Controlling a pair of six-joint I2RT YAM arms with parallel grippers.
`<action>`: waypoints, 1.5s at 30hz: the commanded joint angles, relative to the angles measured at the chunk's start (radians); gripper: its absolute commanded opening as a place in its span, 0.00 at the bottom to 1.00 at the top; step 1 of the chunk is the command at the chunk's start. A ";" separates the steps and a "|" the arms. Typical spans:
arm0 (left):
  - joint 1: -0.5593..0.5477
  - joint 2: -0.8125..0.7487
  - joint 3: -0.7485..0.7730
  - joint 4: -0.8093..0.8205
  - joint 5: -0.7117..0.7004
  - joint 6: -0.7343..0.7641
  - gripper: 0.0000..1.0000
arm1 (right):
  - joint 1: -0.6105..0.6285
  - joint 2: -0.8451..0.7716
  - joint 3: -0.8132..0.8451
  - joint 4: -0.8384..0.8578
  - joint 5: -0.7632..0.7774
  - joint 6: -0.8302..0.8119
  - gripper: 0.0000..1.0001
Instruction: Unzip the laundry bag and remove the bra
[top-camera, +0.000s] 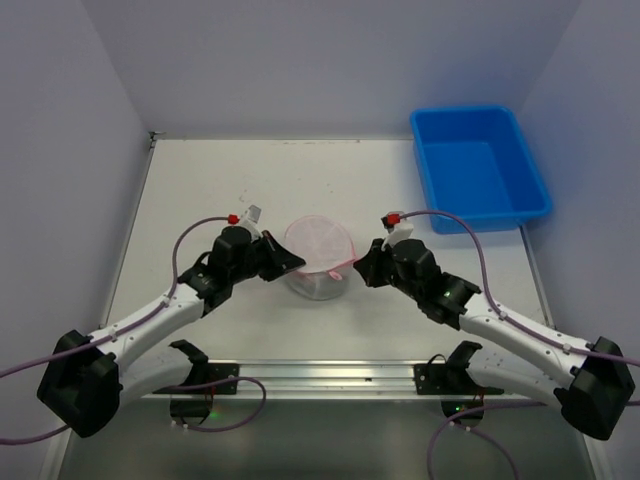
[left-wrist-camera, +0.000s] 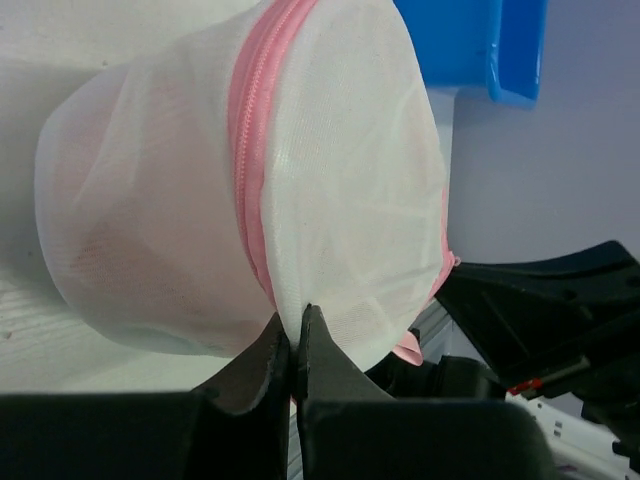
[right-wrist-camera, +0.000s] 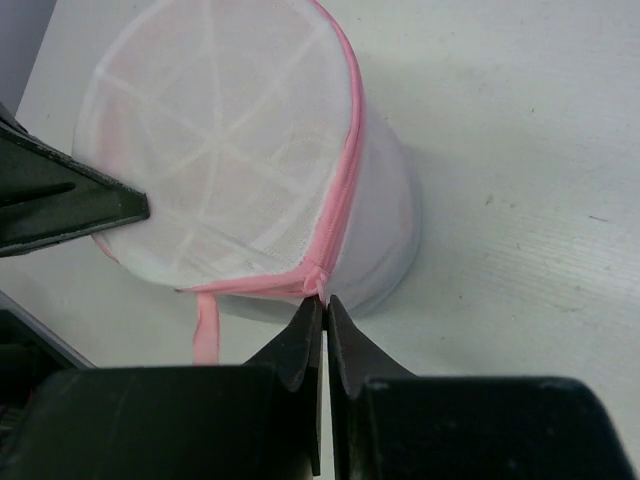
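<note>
The laundry bag (top-camera: 318, 255), a white mesh pouch with a pink zipper, sits on the table between my two grippers. My left gripper (top-camera: 288, 262) is shut on the mesh edge of the bag (left-wrist-camera: 330, 170) beside the zipper, fingertips pinched together (left-wrist-camera: 295, 338). My right gripper (top-camera: 352, 266) is shut on the small pink zipper pull (right-wrist-camera: 318, 280) at the bag's (right-wrist-camera: 220, 150) rim, fingertips closed (right-wrist-camera: 325, 303). The zipper looks closed along the rim. The bra shows only as a faint pale pink shade (left-wrist-camera: 110, 250) through the mesh.
A blue plastic bin (top-camera: 478, 165) stands at the back right; its corner shows in the left wrist view (left-wrist-camera: 480, 40). A pink loop strap (right-wrist-camera: 205, 325) hangs from the bag. Walls enclose the white table (top-camera: 220, 190) at the left and back.
</note>
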 joint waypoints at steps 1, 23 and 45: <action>0.069 0.016 -0.015 -0.082 0.007 0.168 0.00 | -0.099 -0.048 -0.004 -0.121 0.066 -0.134 0.00; 0.127 0.133 0.244 -0.204 -0.132 0.197 1.00 | 0.119 0.380 0.243 0.277 -0.156 0.069 0.00; -0.003 0.165 0.176 -0.098 -0.184 0.085 0.00 | 0.061 0.212 0.055 0.140 -0.032 -0.069 0.00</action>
